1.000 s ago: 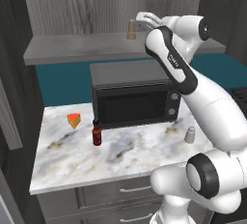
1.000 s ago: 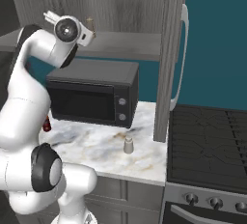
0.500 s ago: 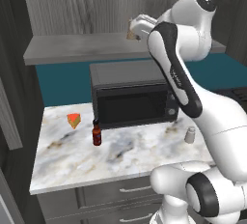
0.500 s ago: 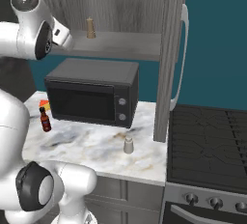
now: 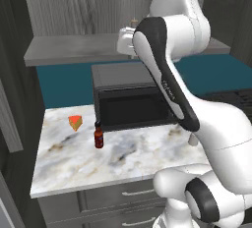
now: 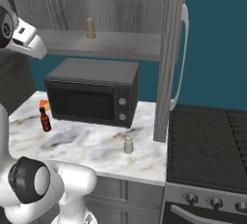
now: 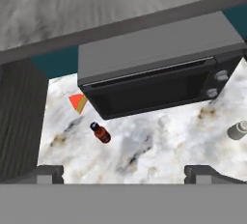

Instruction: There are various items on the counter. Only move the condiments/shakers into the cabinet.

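Tan pawn-shaped shaker [image 6: 89, 28] stands shelved; the hand [image 7: 123, 174], fingers apart and empty, likely targets the dark red sauce bottle [image 7: 100, 133] next.

My arm [image 5: 167, 74] rises from the lower right and bends across the front of the cabinet shelf [image 5: 64, 52], hiding most of the shaker [image 5: 132, 21] on it. Below, the microwave [image 5: 128, 99] sits at the counter's [image 5: 118, 163] back edge. The sauce bottle [image 5: 99, 136] stands upright near its left front corner, with the orange wedge [image 5: 75, 122] toward the counter's back left.
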You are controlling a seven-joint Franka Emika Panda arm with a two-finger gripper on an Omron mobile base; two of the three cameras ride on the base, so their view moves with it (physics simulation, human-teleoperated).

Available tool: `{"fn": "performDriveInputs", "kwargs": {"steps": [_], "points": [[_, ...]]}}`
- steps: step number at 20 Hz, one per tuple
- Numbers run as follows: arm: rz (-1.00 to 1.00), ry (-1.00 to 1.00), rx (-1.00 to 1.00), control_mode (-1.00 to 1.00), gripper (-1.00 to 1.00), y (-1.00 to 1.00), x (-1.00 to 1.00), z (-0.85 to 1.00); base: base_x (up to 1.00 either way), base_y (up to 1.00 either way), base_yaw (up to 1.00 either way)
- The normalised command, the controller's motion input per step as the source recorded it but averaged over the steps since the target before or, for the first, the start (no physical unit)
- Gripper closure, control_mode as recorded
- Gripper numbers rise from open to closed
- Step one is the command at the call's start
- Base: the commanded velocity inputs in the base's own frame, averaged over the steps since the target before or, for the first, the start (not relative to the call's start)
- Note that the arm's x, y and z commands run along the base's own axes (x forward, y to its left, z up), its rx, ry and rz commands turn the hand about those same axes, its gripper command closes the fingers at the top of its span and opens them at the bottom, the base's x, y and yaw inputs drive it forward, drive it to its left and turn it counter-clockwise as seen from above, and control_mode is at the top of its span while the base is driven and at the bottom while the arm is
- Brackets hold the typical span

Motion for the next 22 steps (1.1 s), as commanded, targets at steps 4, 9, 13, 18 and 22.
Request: {"fn": "performDriveInputs", "kwargs": {"steps": [4,9,13,18,22], "points": [[0.01,0.02,-0.08,-1.0,-1.0,0.52,-0.34,-0.73,0.0,0.0,0.0],[0.0,0.02,-0.09,-1.0,-1.0,0.49,-0.1,-0.74,0.0,0.0,0.0],[0.0,0.06,-0.06,-1.0,-1.0,0.34,0.0,-0.62,0.0,0.0,0.0],[0.0,0.07,-0.04,-1.0,-1.0,0.32,0.1,-0.57,0.0,0.0,0.0],[0.0,0.02,-0.05,-1.0,-1.0,0.3,0.24,-0.56,0.0,0.0,0.0]]}}
